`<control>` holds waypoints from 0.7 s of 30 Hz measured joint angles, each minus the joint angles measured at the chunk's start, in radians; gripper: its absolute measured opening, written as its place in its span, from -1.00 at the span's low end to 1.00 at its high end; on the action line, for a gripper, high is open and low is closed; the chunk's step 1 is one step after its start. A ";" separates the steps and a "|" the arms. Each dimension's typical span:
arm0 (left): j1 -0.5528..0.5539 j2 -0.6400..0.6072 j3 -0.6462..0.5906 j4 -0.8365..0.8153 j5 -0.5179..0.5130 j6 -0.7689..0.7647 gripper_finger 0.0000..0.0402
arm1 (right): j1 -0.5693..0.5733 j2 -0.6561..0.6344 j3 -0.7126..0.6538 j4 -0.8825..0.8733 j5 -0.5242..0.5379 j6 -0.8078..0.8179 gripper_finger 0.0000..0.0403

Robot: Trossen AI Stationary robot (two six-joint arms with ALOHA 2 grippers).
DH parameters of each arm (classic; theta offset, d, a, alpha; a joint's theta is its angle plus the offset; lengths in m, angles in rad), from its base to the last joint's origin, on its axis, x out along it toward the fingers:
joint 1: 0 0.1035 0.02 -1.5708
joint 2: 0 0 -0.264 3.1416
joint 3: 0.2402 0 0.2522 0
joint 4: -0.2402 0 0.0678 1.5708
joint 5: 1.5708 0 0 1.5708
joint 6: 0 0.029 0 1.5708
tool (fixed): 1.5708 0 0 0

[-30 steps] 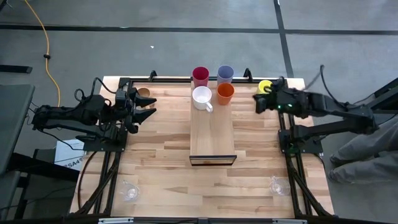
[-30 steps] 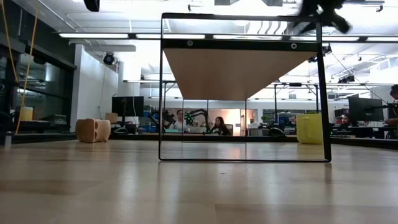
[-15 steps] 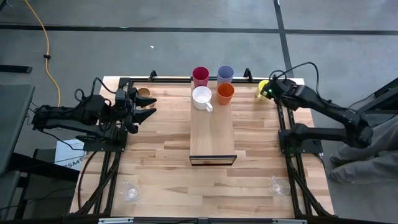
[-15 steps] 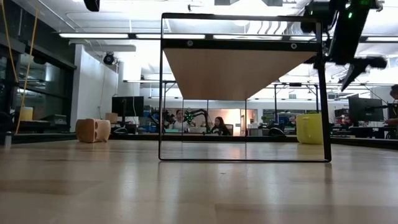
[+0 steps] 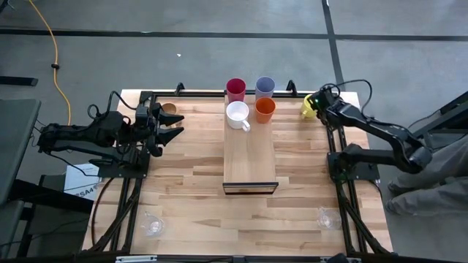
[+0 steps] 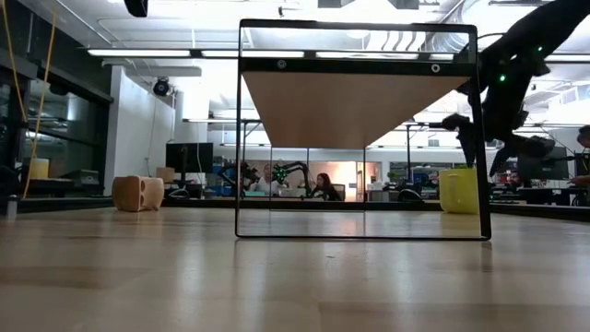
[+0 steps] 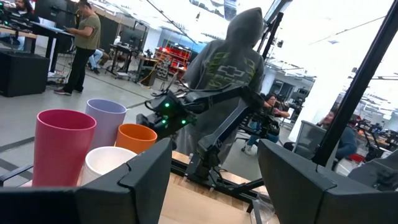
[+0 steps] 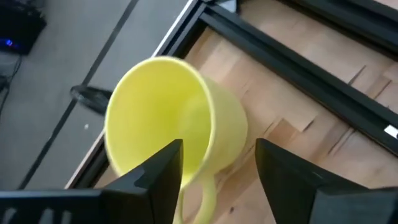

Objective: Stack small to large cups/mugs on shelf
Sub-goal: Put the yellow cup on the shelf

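1. Glasses come first at the near edge of the bench (image 5: 190, 175): two clear glasses, one at the near left corner (image 5: 153, 223) and one at the near right corner (image 5: 327, 216), both untouched and well apart from everything else.
2. Next we see the shelf (image 5: 249, 157), running from the middle of the bench to its far side, its near part bare, we judge for cups not yet added.
3. At its far end we count four cups close together: the white mug (image 5: 238, 115) beside the orange tumbler (image 5: 265, 109), with the crimson tumbler (image 5: 235, 90) and lavender tumbler (image 5: 265, 88) behind them.
4. At far left our left gripper (image 5: 170, 126) waits with jaws apart, the tan wooden cup (image 5: 169, 109) just beyond it.
5. At the far right corner our right gripper (image 8: 214, 163) hangs over the yellow mug (image 8: 174, 118), jaws apart around its near wall and rim, not yet clamped; we judge this lines up a rim grasp.
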State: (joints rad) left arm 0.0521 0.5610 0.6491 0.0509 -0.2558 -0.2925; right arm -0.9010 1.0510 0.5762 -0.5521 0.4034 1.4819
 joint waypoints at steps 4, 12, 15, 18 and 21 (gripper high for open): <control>0.000 0.000 0.000 0.000 0.000 0.000 0.13 | -0.027 0.066 0.000 0.044 -0.003 0.003 -0.12; 0.000 0.000 0.000 0.001 0.000 -0.003 0.13 | -0.069 0.174 0.000 0.140 -0.046 0.024 -0.28; 0.000 0.000 0.000 0.005 -0.003 -0.003 0.13 | -0.069 0.174 0.000 0.138 -0.049 0.038 -0.43; 0.000 0.000 0.000 0.005 -0.025 -0.004 0.13 | -0.069 0.171 0.000 0.120 -0.051 0.031 -0.67; 0.000 0.000 0.000 0.005 -0.028 -0.004 0.13 | -0.068 0.163 0.000 0.115 -0.055 -0.028 -0.93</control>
State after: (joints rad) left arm 0.0521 0.5610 0.6491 0.0563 -0.2840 -0.2962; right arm -0.9689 1.2144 0.5762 -0.4371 0.3485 1.4538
